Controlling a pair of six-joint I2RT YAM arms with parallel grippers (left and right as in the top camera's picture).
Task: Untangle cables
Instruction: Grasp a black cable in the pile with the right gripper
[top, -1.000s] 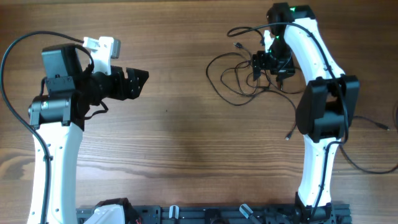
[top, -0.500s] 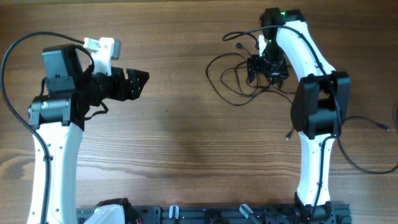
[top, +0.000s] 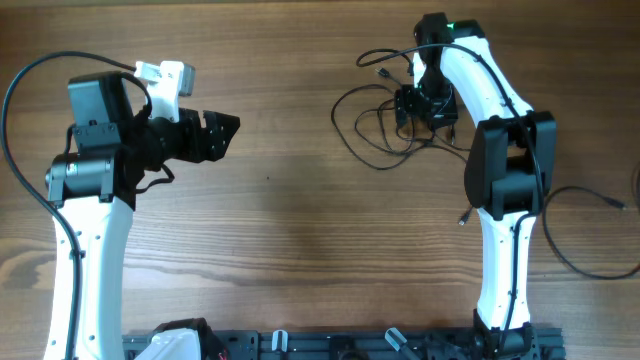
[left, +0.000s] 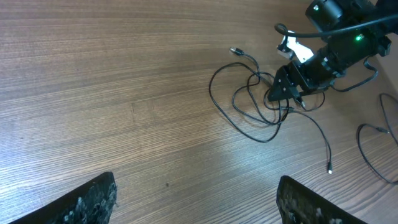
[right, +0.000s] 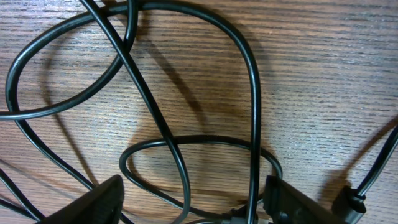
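Observation:
The cables (top: 372, 128) lie as a tangle of thin black loops at the back right of the wooden table, also seen in the left wrist view (left: 247, 107). My right gripper (top: 425, 108) sits low over the tangle's right side, open. Up close, two black strands (right: 255, 112) cross the gap between its fingers, with the right gripper (right: 193, 186) straddling them and not clamping them. A small plug (right: 348, 202) shows beside the right finger. My left gripper (top: 229, 135) hovers open at the far left, well away from the tangle, with only bare wood between its fingers (left: 99, 199).
A separate thin black cable (top: 590, 205) trails across the right edge of the table, its plug end (top: 463, 219) near the right arm's elbow. One loose plug (top: 381, 73) sticks out at the tangle's back. A black rail (top: 350, 345) runs along the front edge.
My right arm has shifted slightly left and settled over the tangle, its jaws a touch narrower. The left arm has not moved.

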